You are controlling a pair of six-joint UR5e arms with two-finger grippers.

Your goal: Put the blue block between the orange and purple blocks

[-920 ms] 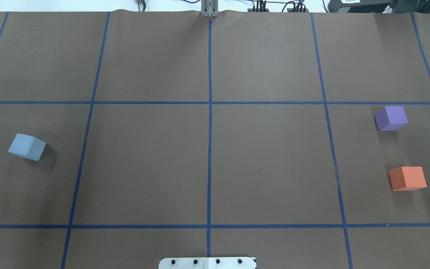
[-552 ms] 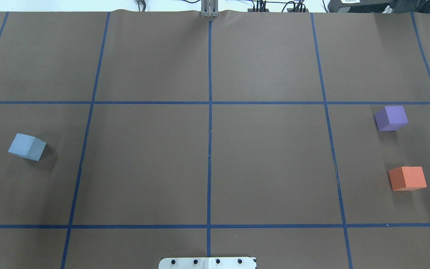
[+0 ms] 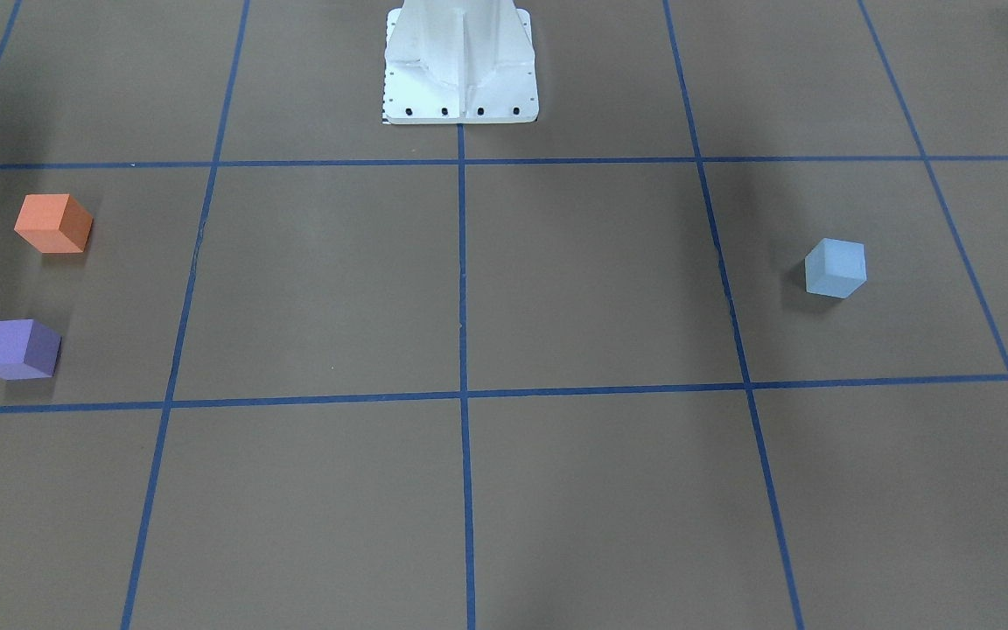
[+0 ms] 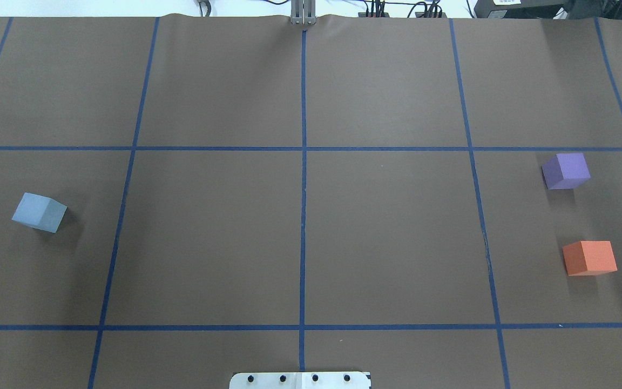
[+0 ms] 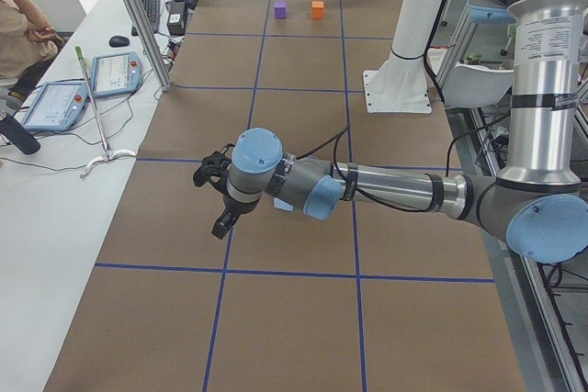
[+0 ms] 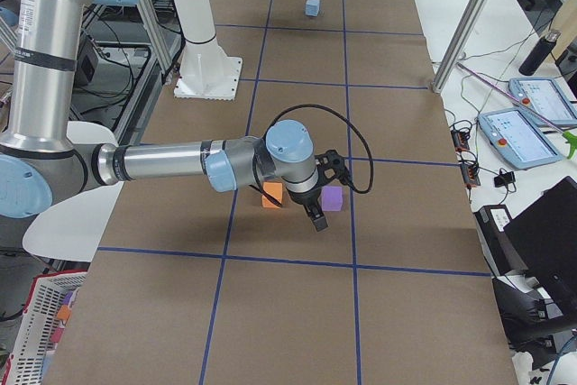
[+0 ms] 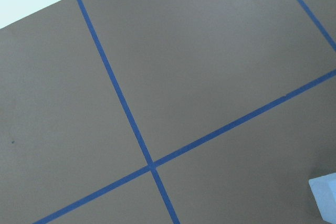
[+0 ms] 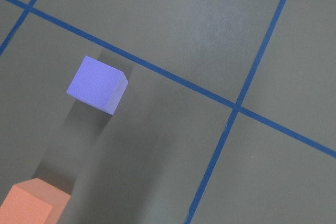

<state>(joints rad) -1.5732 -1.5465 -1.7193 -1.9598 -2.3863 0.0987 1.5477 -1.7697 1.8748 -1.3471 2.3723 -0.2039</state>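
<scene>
I'm at the start: the blue block [image 4: 39, 212] sits untouched, far to the base's [image 3: 460, 79] left. Orange [image 4: 590, 257] and purple [image 4: 566, 170] lie far to the base's right, apart. The left gripper [image 5: 222, 225] and the right gripper [image 6: 317, 219] are both spread. Next I'd lower the left onto blue.

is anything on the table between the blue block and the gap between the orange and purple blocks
Nothing visible. The blue block sits far across the table from the orange block and purple block; only flat tape lines lie between.
</scene>
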